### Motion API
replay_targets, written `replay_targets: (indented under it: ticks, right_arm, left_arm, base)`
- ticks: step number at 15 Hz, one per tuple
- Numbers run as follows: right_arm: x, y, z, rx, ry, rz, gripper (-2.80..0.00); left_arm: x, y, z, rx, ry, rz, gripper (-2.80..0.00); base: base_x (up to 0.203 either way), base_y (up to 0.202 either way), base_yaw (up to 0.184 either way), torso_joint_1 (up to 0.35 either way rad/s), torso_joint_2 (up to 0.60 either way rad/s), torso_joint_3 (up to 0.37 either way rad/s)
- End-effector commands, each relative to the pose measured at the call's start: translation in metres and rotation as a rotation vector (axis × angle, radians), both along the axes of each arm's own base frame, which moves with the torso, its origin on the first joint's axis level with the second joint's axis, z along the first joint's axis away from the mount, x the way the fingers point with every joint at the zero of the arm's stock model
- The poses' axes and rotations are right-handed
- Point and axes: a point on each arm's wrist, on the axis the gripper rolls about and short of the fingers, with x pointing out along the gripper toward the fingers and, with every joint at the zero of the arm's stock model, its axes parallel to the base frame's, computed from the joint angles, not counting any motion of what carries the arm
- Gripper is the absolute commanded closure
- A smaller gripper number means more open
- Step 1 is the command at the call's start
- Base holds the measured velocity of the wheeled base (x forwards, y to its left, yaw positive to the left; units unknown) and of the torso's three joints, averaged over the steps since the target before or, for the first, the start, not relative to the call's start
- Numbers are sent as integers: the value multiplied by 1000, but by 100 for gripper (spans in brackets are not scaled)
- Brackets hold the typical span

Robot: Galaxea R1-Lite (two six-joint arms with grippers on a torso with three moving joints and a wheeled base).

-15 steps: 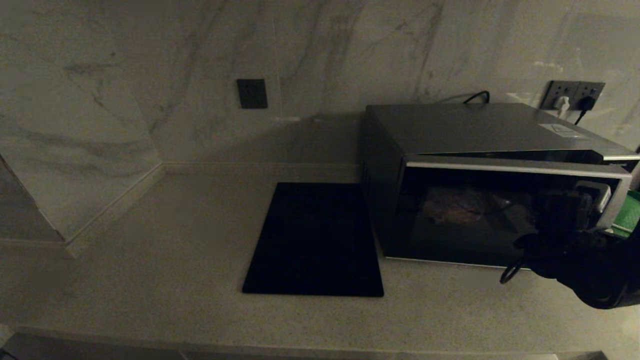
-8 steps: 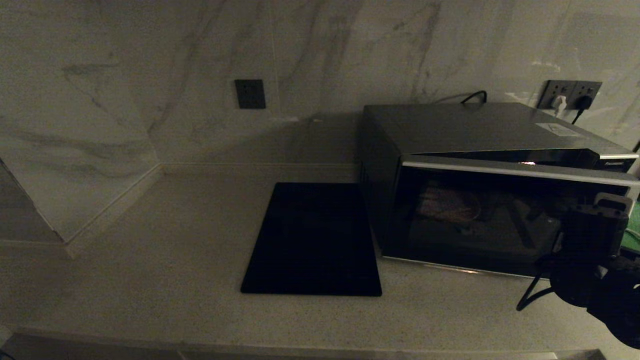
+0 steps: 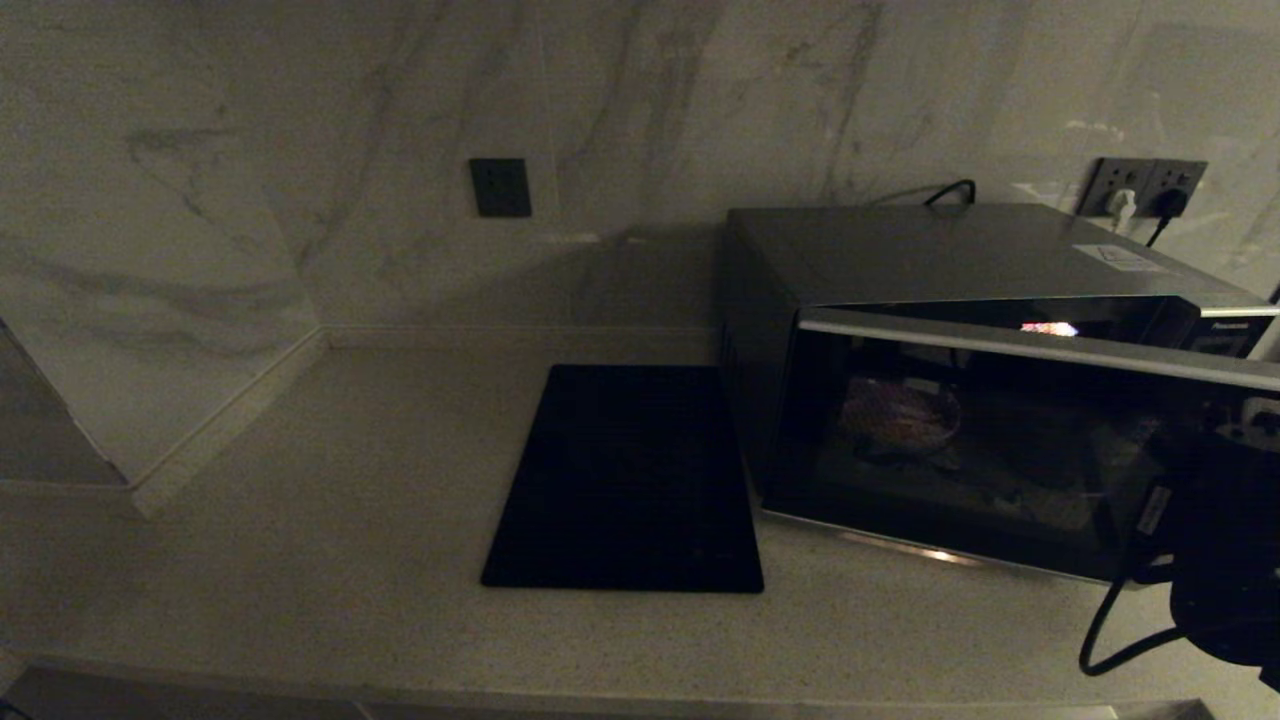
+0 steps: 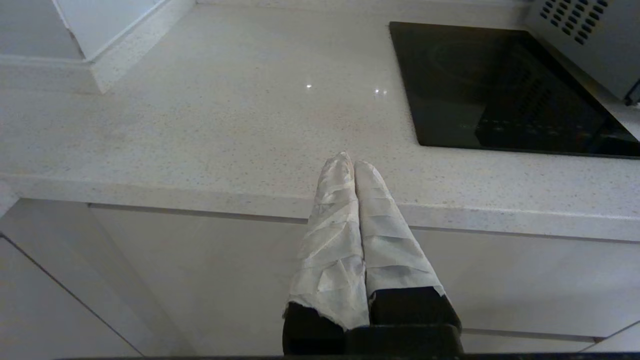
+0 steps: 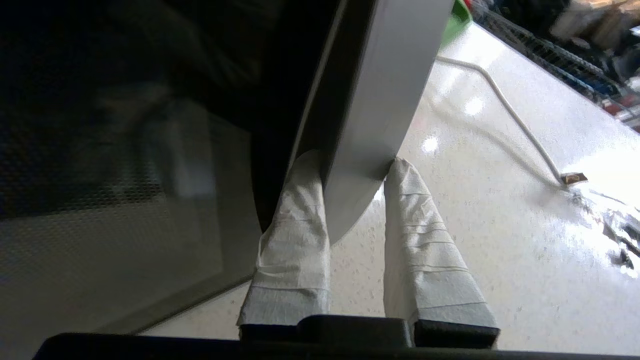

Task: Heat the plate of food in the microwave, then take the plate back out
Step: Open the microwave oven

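Note:
The microwave (image 3: 950, 250) stands at the right of the counter, its dark glass door (image 3: 1000, 450) swung partly out and a light glowing at the top gap. Through the glass the plate of food (image 3: 900, 415) shows dimly inside. My right gripper (image 5: 352, 167) is shut on the door's curved silver trim (image 5: 390, 75), one taped finger on each side; in the head view it sits at the far right edge (image 3: 1250, 425). My left gripper (image 4: 352, 162) hangs shut and empty in front of the counter's edge, left of the microwave.
A flat black glass cooktop lies on the counter left of the microwave. Wall sockets (image 3: 1145, 190) with plugs are behind it. A green tray (image 5: 457, 15) and a white cable (image 5: 505, 105) lie on the counter to the microwave's right.
The microwave door has swung further out, with my right gripper moving right and nearer to me along with its edge. A light now shows at the door's top gap.

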Motion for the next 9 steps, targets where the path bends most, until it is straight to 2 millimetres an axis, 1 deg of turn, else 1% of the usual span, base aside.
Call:
replay_targets:
  ticks: [1, 5, 9]
  right_arm:
    - [-20, -1, 20, 5, -48, -2, 0]
    - [-25, 1, 19, 2, -10, 8, 0]
    - [-32, 8, 26, 6, -41, 47, 0]
  left_arm:
    - [0, 0, 0, -1, 0, 1, 0]
    - [0, 0, 0, -1, 0, 1, 0]
    - [0, 0, 0, -1, 0, 1, 0]
  base:
    - [0, 0, 0, 0, 0, 0]
    - [0, 0, 0, 0, 0, 0]
    - [0, 0, 0, 0, 0, 0]
